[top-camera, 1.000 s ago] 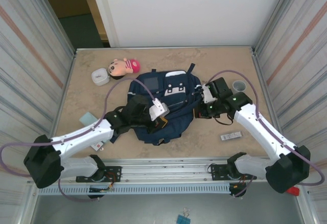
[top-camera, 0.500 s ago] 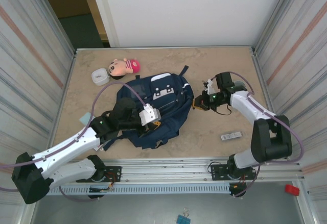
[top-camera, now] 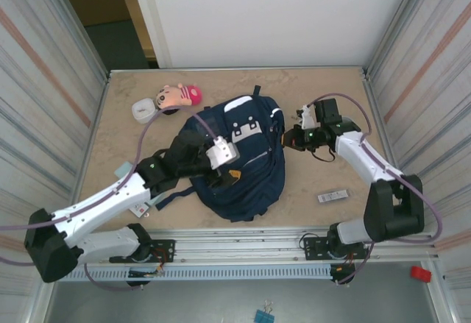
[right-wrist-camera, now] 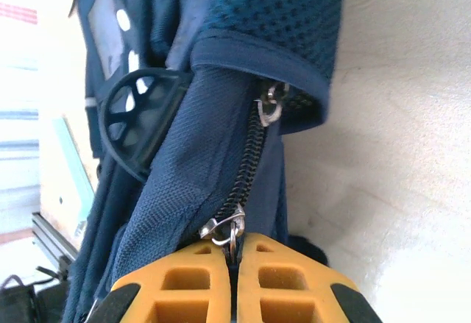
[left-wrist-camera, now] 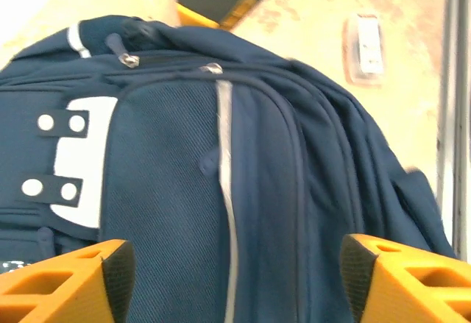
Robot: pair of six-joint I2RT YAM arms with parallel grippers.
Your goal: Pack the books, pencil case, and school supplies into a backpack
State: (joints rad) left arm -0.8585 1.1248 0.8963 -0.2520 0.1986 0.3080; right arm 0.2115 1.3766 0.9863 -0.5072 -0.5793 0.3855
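**Left fingers spread over the backpack, right fingers pinching a zipper pull**

The left gripper [left-wrist-camera: 235,264] hovers just above the front of the backpack [top-camera: 246,168], its orange fingers [left-wrist-camera: 66,275] spread wide with nothing between them. The right gripper [right-wrist-camera: 234,253] is pressed together on a metal zipper pull [right-wrist-camera: 229,231] at the backpack's right side.

The backpack lies flat in the middle of the table [top-camera: 324,91], a mottled beige surface with a metal rail along its near edge. On the bare top to its right lies a slim white-and-black bar [top-camera: 333,196]. A pale teal pad [top-camera: 125,170] is on the left beside the left arm. A white rounded box [top-camera: 144,109] and a pink plush figure [top-camera: 179,95] sit near the far left corner. Ribbed metal walls close both sides, with a white panel behind.

Half a second ago the backpack's lower end lay further left and was bunched up. Now it has swung right and lies stretched out.
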